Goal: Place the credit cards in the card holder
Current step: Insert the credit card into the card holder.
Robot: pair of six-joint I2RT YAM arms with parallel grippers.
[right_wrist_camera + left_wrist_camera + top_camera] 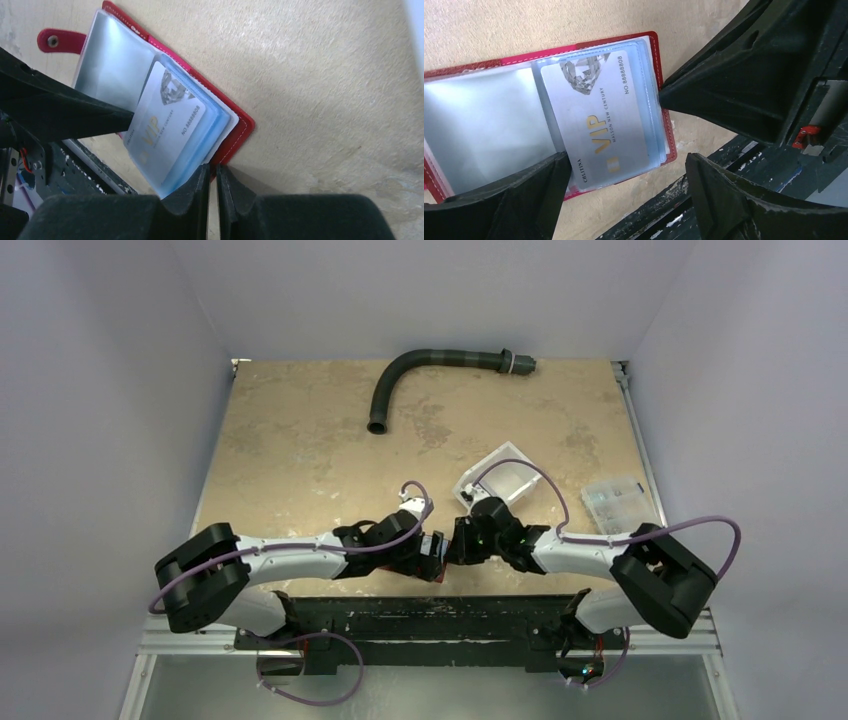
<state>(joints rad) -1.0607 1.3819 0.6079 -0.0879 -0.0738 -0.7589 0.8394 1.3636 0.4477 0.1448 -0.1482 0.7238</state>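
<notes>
While my near-shut right gripper [213, 171] seemingly pins the dark-red leather wallet [243, 128], my wide-open, empty left gripper [626, 162] must seat the silver plastic card [599, 115].

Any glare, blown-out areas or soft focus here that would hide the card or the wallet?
Left wrist: glare whitens the empty clear sleeve, but the credit card print reads sharp. Right wrist: the white at the top right is a tray's edge, not glare; the card holder is crisp. Top external: soft, even light, yet the arms cover the card holder almost entirely.

Pale walls [100, 390], tan tabletop [300, 440]
</notes>
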